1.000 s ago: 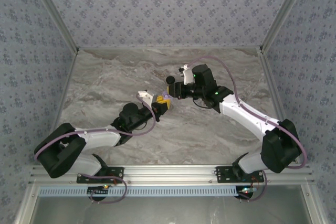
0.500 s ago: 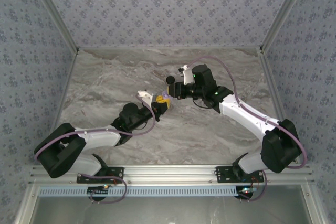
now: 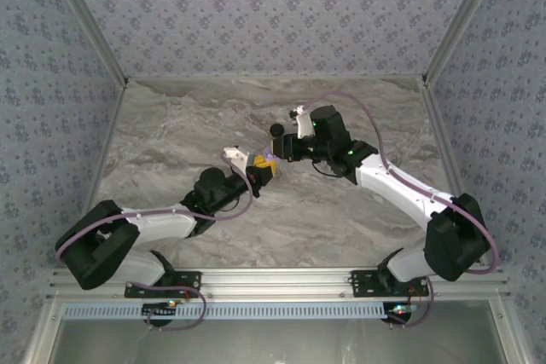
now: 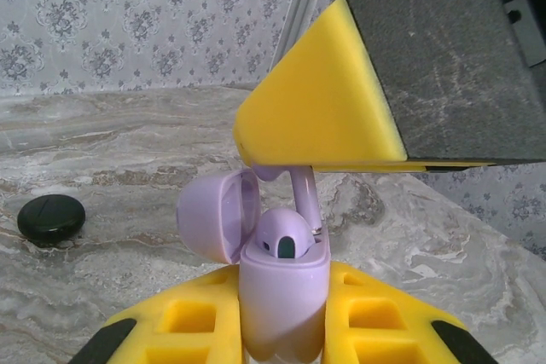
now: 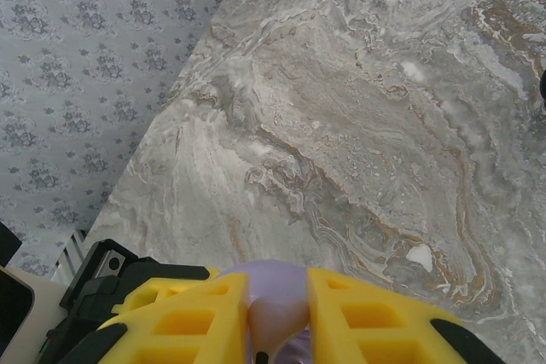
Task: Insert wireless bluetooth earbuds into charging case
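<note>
The charging case (image 4: 281,291) is pale lavender, not black, and stands upright with its lid (image 4: 209,215) swung open to the left. My left gripper (image 4: 283,334) is shut on its body. One lavender earbud (image 4: 284,234) sits in the case. A second earbud (image 4: 305,198) hangs stem-down into the opening beside it, pinched from above by my right gripper (image 5: 278,317), whose yellow finger (image 4: 320,104) covers the earbud's head. In the right wrist view, the held earbud (image 5: 277,326) shows between the yellow pads. From above, both grippers meet at mid-table over the case (image 3: 268,159).
A small black round disc (image 4: 51,217) lies on the marble table (image 3: 171,142) left of the case, and from above that disc (image 3: 277,130) is just behind the right gripper. Patterned walls close in the back and sides.
</note>
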Robot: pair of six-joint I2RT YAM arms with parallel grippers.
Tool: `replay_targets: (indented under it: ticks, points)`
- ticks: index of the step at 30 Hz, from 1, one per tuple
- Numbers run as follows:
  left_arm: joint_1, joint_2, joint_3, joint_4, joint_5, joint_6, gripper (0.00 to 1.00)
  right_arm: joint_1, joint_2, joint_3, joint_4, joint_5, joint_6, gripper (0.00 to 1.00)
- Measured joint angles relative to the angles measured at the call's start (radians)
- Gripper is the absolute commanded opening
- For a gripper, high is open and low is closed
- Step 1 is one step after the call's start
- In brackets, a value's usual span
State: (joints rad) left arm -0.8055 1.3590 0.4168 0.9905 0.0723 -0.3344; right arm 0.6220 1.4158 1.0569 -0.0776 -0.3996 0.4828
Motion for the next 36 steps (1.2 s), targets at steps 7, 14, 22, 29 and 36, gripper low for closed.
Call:
replay_targets:
  ticks: [7,14,22,29,36]
  points:
    - [0.0,-0.005,0.0,-0.011,-0.005,-0.001,0.12,0.013,0.0,-0.006,0.008,0.034,0.001,0.23]
    - [0.0,-0.006,0.0,-0.024,-0.011,-0.008,0.12,0.026,0.0,-0.012,0.009,0.07,0.004,0.22]
    - [0.0,-0.011,0.0,-0.029,-0.014,-0.008,0.12,0.035,0.0,-0.015,0.018,0.094,0.012,0.21]
    - [0.0,-0.014,0.0,-0.032,-0.022,-0.008,0.12,0.041,0.0,-0.019,0.026,0.108,0.027,0.22]
    - [0.0,-0.03,0.0,-0.046,-0.034,-0.008,0.12,0.046,-0.003,-0.019,0.026,0.124,0.027,0.23]
